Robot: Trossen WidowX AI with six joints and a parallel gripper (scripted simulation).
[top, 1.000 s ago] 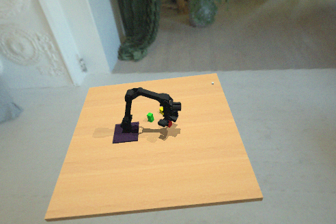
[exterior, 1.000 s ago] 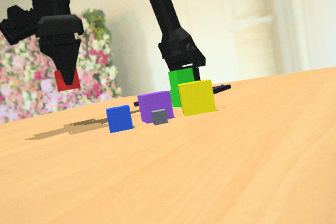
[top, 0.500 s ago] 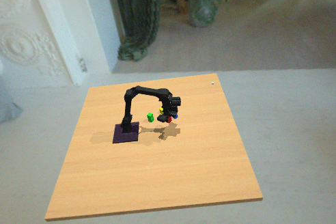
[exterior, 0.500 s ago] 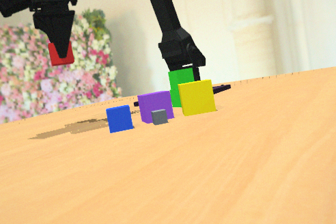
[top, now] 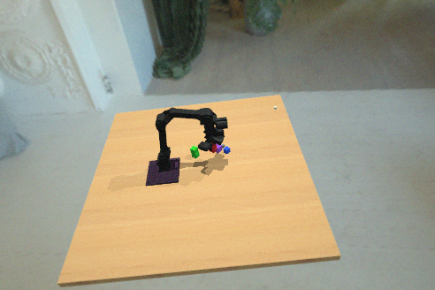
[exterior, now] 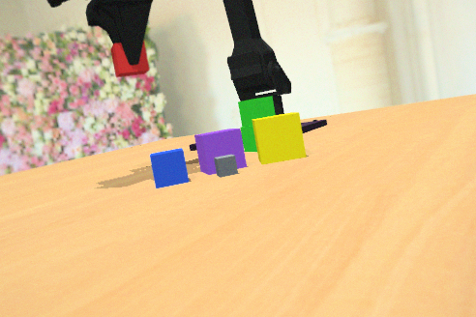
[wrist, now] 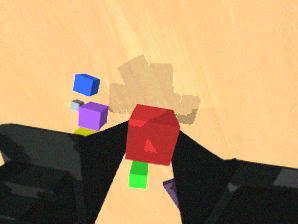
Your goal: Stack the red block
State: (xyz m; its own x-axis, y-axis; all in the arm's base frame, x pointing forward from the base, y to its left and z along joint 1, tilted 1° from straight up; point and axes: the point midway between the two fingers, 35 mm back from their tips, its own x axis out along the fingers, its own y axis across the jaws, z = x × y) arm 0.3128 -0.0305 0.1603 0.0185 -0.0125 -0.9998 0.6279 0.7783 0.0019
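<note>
High above the wooden table (exterior: 339, 230), the gripper (exterior: 127, 56) is clenched on the red block (exterior: 131, 62), which hangs in the air clear of everything below it. From the side view there is open air all round the block, and the space between it and the green tower (exterior: 256, 121) looks free of obstacles. The tower stands upright on the table, close to the arm's base, with its lower half hidden behind the yellow block (exterior: 280, 137) and the purple block (exterior: 220, 150). A small grey block (exterior: 225, 165) sits in front of the purple one, and a blue block (exterior: 168, 167) stands a little apart on the side beneath the gripper.

From the top view the whole cluster lies near the middle of the table (top: 199, 224), well away from every edge. Seen from the wrist, the red block (wrist: 151, 134) covers the lower part of the green tower (wrist: 138, 175), and the dark fingers cut off most of the yellow block (wrist: 83, 131). The gripper's upper body runs out of the side view.
</note>
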